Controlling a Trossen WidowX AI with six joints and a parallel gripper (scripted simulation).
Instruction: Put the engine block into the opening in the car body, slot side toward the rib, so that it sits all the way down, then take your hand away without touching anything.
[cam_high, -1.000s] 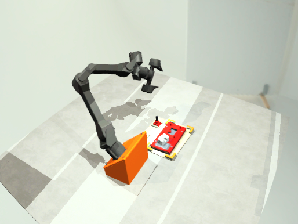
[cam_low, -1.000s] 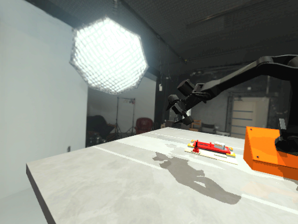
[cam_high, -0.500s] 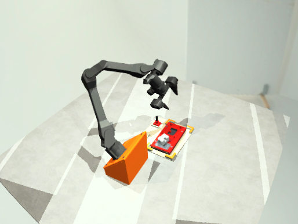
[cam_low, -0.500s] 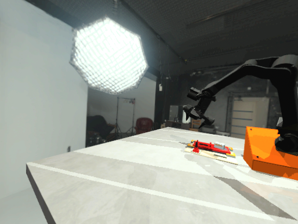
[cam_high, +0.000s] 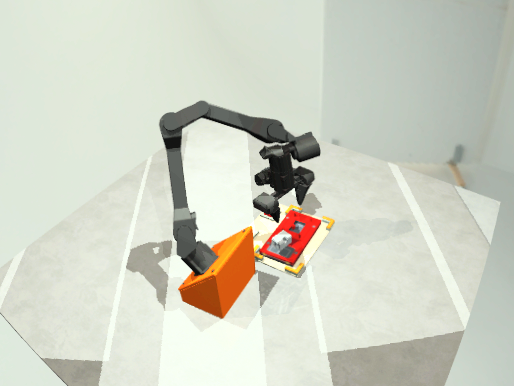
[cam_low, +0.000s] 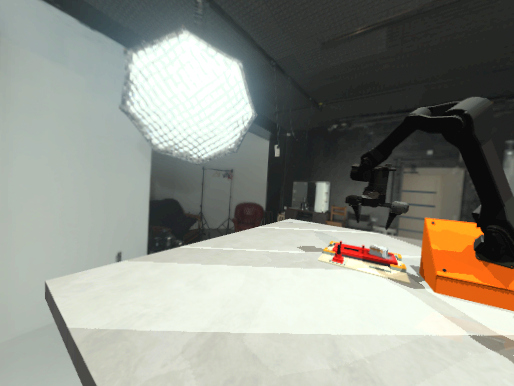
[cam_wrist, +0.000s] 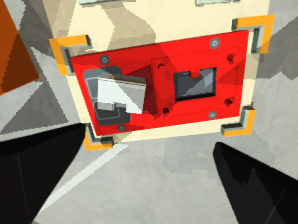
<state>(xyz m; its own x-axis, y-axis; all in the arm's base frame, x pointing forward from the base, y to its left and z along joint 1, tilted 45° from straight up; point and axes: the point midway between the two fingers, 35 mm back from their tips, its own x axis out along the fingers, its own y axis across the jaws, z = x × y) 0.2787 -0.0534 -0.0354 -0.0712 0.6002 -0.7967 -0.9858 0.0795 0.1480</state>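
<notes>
The red car body (cam_high: 306, 239) (cam_wrist: 230, 75) lies on a cream board. Its rectangular opening (cam_high: 298, 226) (cam_wrist: 202, 89) is empty, with a small red rib on the upper edge in the wrist view. The light grey engine block (cam_high: 281, 241) (cam_low: 379, 250) (cam_wrist: 120, 92) rests on the grey area at the body's other end, slightly turned, with a notch on its lower side in the wrist view. My gripper (cam_high: 289, 212) (cam_low: 373, 225) (cam_wrist: 150, 138) is open and empty, pointing down above the board. It touches neither the block nor the body.
Yellow corner brackets (cam_high: 295, 270) (cam_wrist: 257, 22) surround the body on the cream board (cam_low: 350, 266) (cam_wrist: 185, 15). A red piece with an upright post (cam_low: 338, 253) stands beside the body. The orange arm base (cam_high: 237, 272) (cam_low: 452, 250) stands close to the block's end of the board.
</notes>
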